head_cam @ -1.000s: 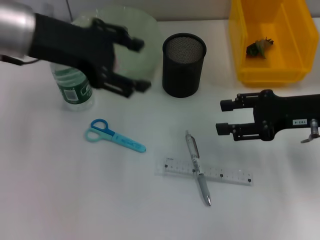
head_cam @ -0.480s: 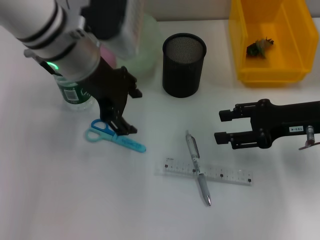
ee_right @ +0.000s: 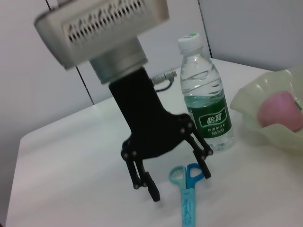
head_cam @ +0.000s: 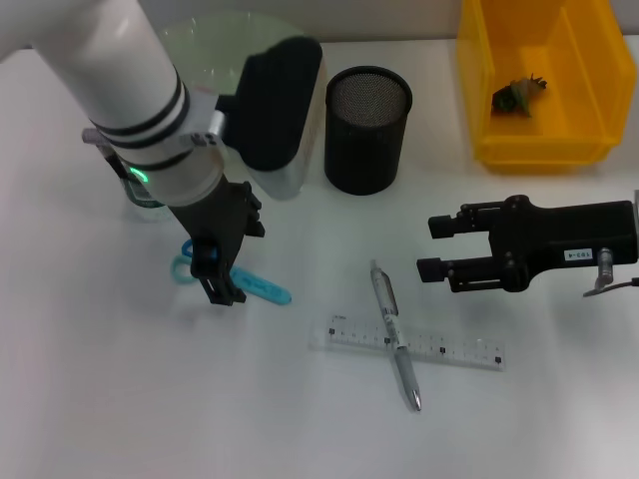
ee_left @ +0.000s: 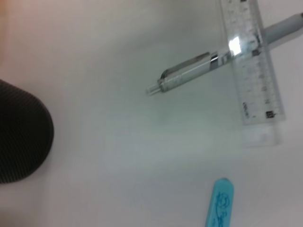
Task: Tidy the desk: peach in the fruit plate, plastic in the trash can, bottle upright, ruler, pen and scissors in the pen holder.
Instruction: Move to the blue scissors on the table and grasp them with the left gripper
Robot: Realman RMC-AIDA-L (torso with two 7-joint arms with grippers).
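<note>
The left gripper (ee_right: pixel 170 182) pointed straight down over the desk (head_cam: pixel 120 399), its fingers (ee_right: pixel 144 182) spread apart and empty, one on each side of the handle end of the small blue scissors (ee_right: pixel 185 198). The fingertips hung very near the desk; whether they touched it could not be told. The scissors lay flat, closed, handle loops toward the upright water bottle (ee_right: pixel 206 106) standing just behind, light blue blade cover pointing away.

They looked light, stiff and thin, plastic-sheathed and likely slippery, so a hold across the narrow neck just beyond the loops seemed the safest, since the flat body gave little height to pinch.

Farther out, the pen (head_cam: pixel 395 335) lay crossed over the clear ruler (head_cam: pixel 409 344). The black mesh pen holder (head_cam: pixel 366 130) stood behind them. A pink peach (ee_right: pixel 280 109) sat in the pale green fruit plate (ee_right: pixel 258 127). The right gripper (head_cam: pixel 431 246) hovered near the pen with fingers apart, empty.
</note>
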